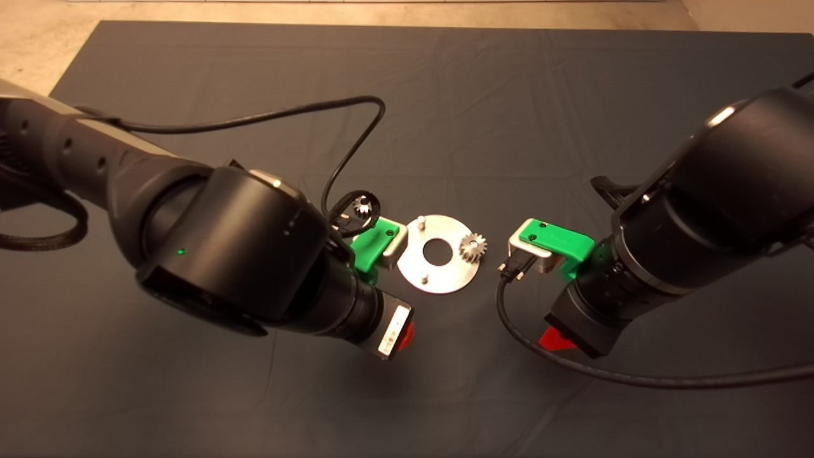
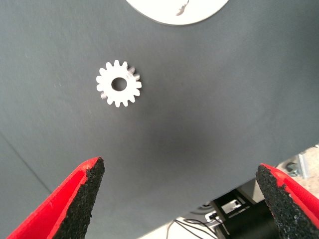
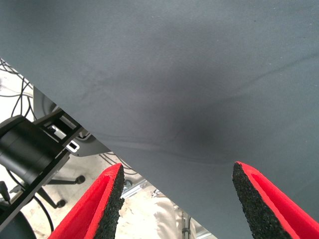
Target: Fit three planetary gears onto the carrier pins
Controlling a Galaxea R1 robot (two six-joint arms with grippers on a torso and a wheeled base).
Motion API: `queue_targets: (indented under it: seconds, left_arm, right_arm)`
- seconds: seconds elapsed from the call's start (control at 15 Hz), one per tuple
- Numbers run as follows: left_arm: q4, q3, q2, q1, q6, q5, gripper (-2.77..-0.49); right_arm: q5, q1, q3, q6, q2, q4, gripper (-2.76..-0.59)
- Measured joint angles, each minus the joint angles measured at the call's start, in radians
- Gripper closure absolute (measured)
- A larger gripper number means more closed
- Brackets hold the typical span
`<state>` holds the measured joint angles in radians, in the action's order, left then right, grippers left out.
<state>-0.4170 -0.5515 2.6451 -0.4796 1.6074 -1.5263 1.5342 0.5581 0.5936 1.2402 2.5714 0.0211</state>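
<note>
Planetary gears (image 1: 472, 245), toothed dark-silver, one on carrier pins (image 1: 420, 221); left gripper (image 2: 182, 199), right gripper (image 3: 177, 201) jaws part open, empty.

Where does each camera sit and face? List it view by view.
Head view: above, looking down at the mat, round plate, both arms.
Left wrist view: on the left arm, facing a loose gear on the mat; open left tool.
Right wrist view: on the right arm, facing bare mat; open right tool.
Shared: head and left wrist views show the plate.

Silver gear (image 2: 118, 83), dark grey mat (image 2: 209, 109)
</note>
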Motion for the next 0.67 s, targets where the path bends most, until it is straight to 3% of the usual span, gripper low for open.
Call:
queue_targets:
  seconds: [0.4, 0.67]
  left_arm:
    - [-0.001, -0.118, 0.049, 0.014, -0.123, 0.0, -2.19]
    - [-0.001, -0.155, 0.053, 0.035, -0.167, 0.0, -2.19]
  right_arm:
    - [-0.001, 0.006, -0.015, 0.003, -0.012, -0.016, -1.6]
    - [-0.001, 0.007, -0.016, 0.003, -0.015, -0.019, -1.6]
